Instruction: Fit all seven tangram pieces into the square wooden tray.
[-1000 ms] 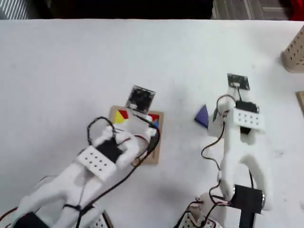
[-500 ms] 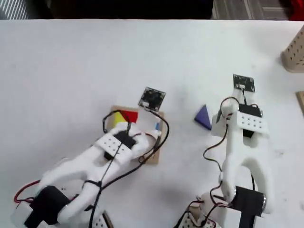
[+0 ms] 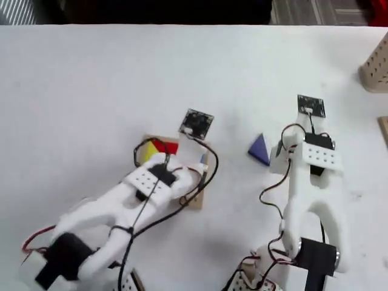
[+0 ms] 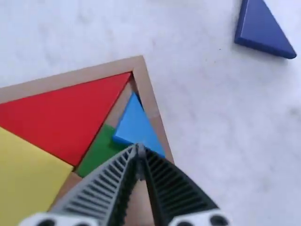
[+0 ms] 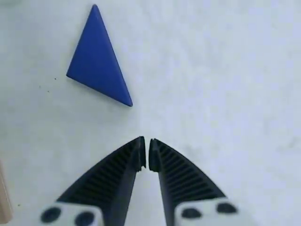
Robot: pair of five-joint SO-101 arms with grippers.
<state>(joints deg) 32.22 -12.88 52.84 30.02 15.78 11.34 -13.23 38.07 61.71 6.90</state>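
High view: a white table point(image 3: 91, 79) runs back to a dark strip of room point(image 3: 182, 11) along the far edge. A pale perforated block point(image 3: 376, 66) stands at the right border. The left arm point(image 3: 121, 200) reaches diagonally across the square wooden tray point(image 3: 196, 202) and covers most of it. The right arm point(image 3: 306, 182) stands well apart on the right.

Left wrist view: inside the tray's rim point(image 4: 150, 99), a large red triangle point(image 4: 61, 117) fills the corner, with a yellow piece point(image 4: 23, 174) touching one of its shorter sides. A green piece point(image 4: 96, 153) sits beside the red one. A small light blue triangle point(image 4: 136, 125) lies along the rim, and one corner seems to overlap the green. A sliver of bare tray floor shows between the light blue and red pieces. The left gripper point(image 4: 140, 153) has its jaws pressed together with nothing between them, and its tips are at the light blue triangle's near edge.

Right wrist view: the right gripper point(image 5: 146, 153) is pressed together and empty above bare table. A dark blue triangle point(image 5: 98, 61) lies flat near it, outside the tray, with open white surface on every side. From above, it lies between the tray and the right arm.
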